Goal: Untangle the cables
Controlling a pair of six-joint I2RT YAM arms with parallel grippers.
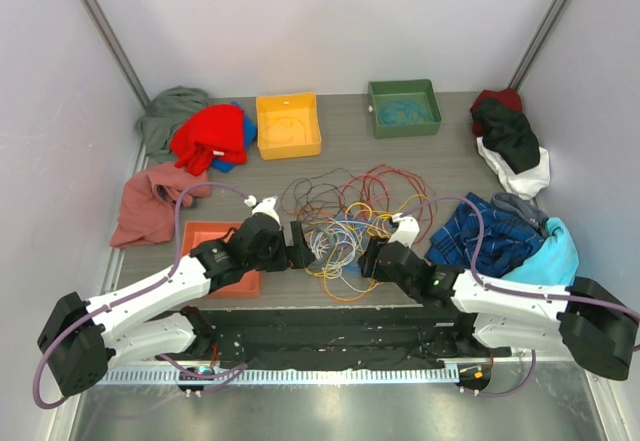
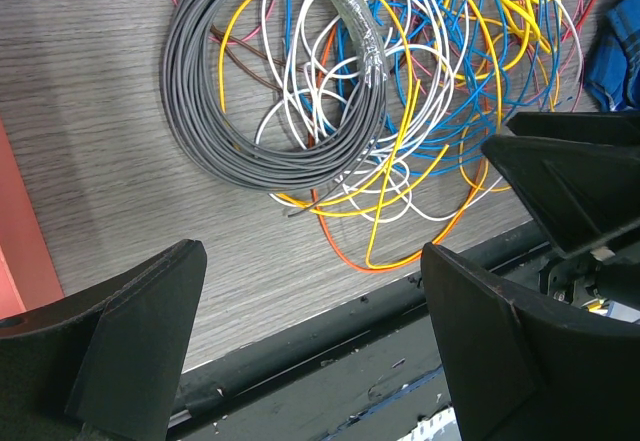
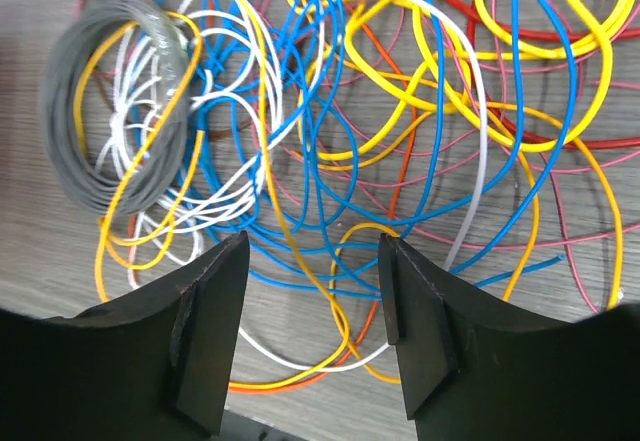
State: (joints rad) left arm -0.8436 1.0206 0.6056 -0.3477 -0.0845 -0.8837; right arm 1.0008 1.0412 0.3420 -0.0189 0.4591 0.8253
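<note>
Gripper fingers fill the foreground. We see the left gripper (image 2: 310, 296) spread wide with nothing between its fingers, and the right gripper (image 3: 313, 261) about half open and equally empty. Both hang just over the cables (image 1: 350, 223), which are heaped at the near middle of the counter (image 1: 450, 156), between the two arms.

We judge these strands light, thin and limp, with slick plastic skins and springy loops, so a tug on one will likely drag its neighbours along.

The grey coil (image 2: 200, 101), at 11 o'clock in the left wrist view, is the one compact bundle, and it looks firm enough to lift as a unit. Its rim at 9 o'clock lies on bare counter and offers a clean hold, though yellow and white strands cross the ring on its other side.

The orange loop (image 2: 345, 253), at 6 o'clock of the pile, also lies nearly alone and would suit a pinch.

A clear wrap (image 2: 350, 16) bands the coil at 1 o'clock. We can read no brand, label or writing anywhere.
</note>
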